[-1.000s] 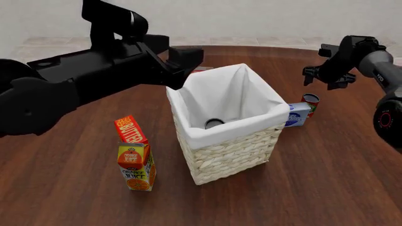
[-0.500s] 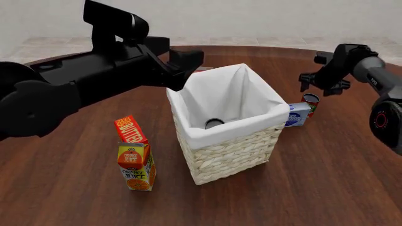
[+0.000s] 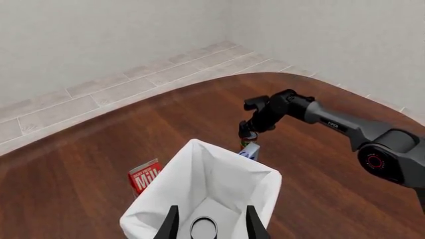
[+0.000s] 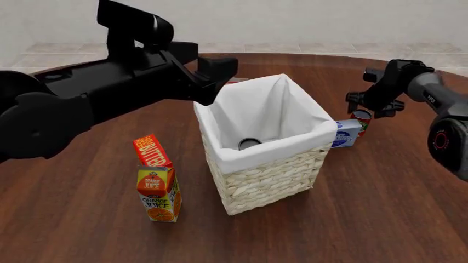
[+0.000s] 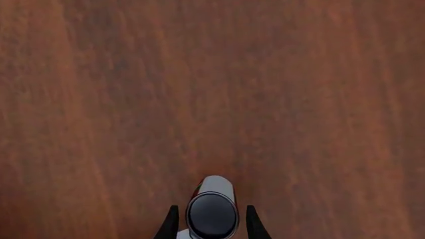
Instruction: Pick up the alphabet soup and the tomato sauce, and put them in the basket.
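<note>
Beside the basket (image 4: 267,181), a blue-and-white box (image 4: 347,133) touches the tomato sauce (image 4: 360,115); both arms' fingers spread, empty.

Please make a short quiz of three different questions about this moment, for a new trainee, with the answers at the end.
1. True or false: a can already lies inside the basket.
2. The red can stands beside which item? A) orange juice carton B) blue-and-white box C) butter box
3. Fill in: in the right wrist view, the right tool has its fingers on both sides of the ____ can, not yet closed on it.

Key: 1 true; 2 B, the box; 3 red. The left tool is open above the basket.
</note>
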Motion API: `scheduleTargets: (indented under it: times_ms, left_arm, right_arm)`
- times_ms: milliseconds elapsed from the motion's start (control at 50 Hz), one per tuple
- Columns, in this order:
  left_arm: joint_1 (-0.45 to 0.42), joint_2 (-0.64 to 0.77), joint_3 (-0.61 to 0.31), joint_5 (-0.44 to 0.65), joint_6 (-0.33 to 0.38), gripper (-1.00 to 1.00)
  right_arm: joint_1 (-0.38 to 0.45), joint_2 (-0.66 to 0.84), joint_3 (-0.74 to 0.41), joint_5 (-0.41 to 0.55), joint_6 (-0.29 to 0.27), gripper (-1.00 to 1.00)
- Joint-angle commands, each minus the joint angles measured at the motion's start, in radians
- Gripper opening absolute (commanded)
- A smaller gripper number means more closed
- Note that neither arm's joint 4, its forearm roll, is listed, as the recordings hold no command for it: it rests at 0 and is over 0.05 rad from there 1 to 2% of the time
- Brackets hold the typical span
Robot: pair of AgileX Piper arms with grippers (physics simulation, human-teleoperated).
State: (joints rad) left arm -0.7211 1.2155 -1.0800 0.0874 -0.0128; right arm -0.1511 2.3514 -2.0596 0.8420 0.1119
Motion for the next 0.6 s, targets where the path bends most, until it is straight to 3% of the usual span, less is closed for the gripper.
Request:
scheduleTargets:
  times_ms: [20,600]
  left_arm:
    - [0.001,0.0,-0.001,0.001,0.001,1.0]
    - [-0.002,0.013,-0.001,-0.007,-0.002,1.0]
  right_arm:
    - [0.001,0.013,0.009,-0.011,-0.002,1.0]
    - [-0.005,0.054,-0.009,-0.012,-0.004,1.0]
